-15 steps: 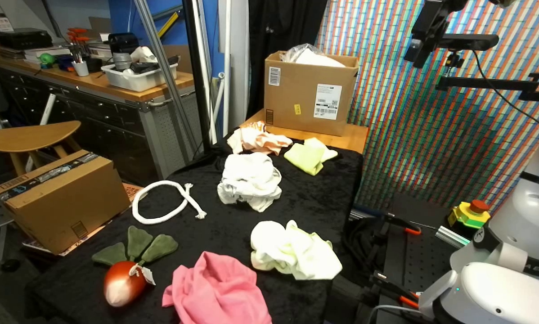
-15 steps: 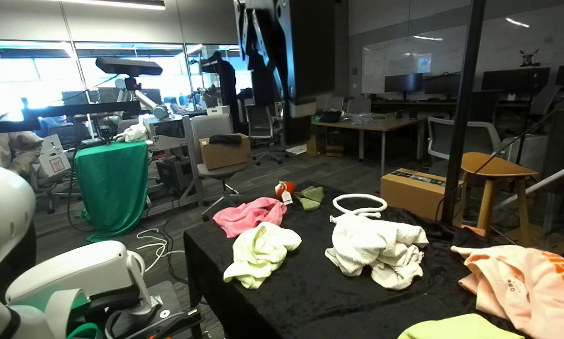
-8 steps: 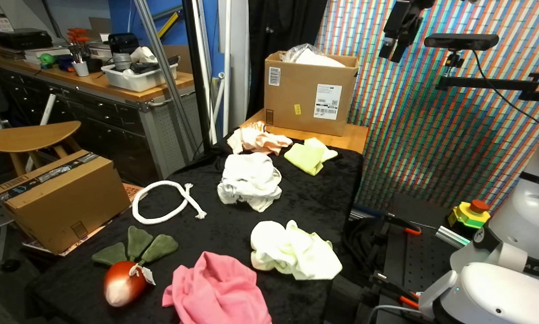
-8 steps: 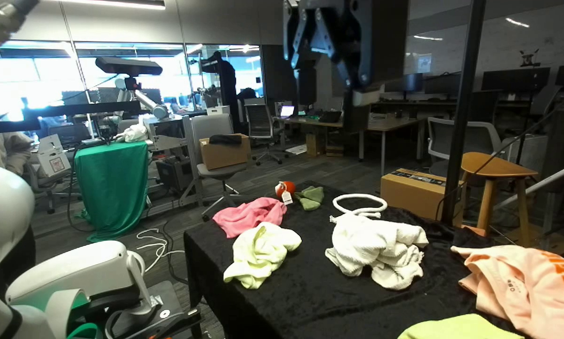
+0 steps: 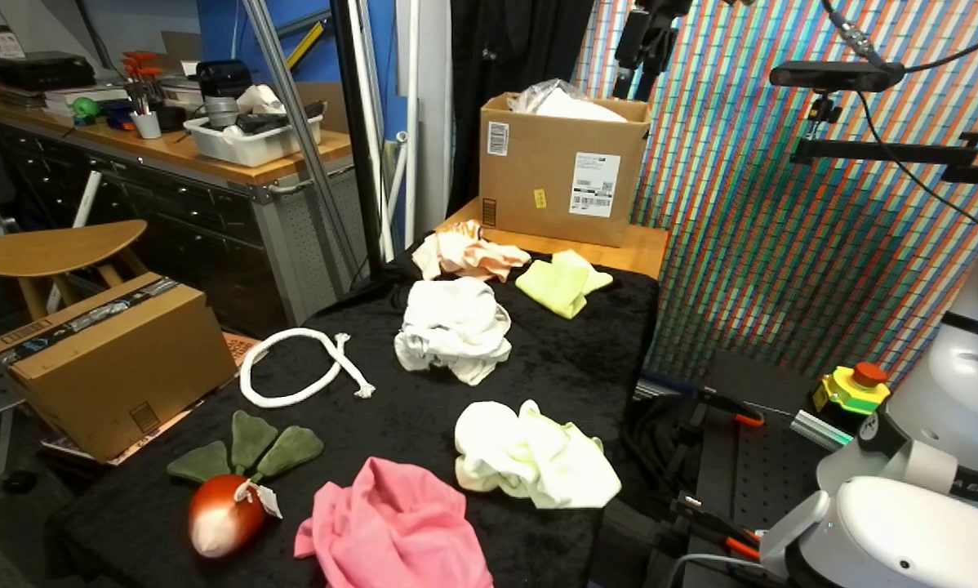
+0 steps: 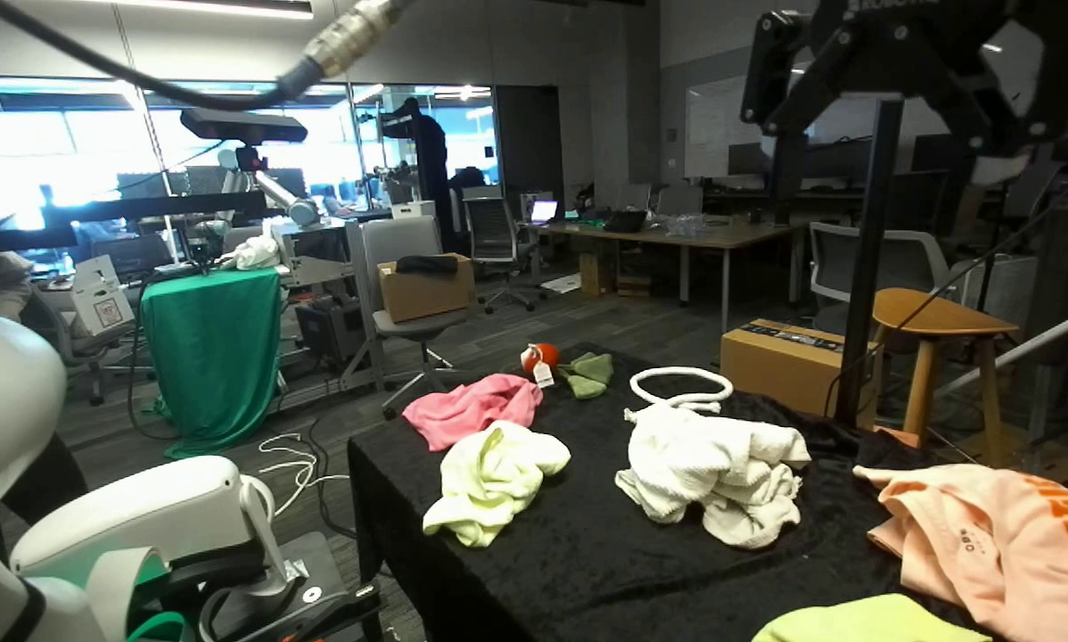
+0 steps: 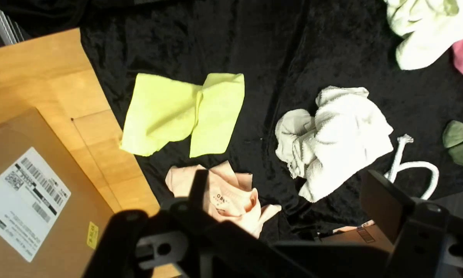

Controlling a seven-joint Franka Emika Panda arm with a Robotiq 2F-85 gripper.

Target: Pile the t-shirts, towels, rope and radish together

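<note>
The empty pincer (image 7: 286, 179) hangs wide, maybe ready to grab, above the peach t-shirt (image 7: 233, 193), yellow cloth (image 7: 183, 110) and white towel (image 7: 345, 131), with the rope (image 5: 281, 401) and radish (image 5: 226, 514) farther from it, all apart, likely because piling hasn't begun.

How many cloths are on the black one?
5. In an exterior view: pink cloth, front; pale green cloth, right; white cloth, middle; peach cloth and yellow cloth, far end. Folds may hide more.
</note>
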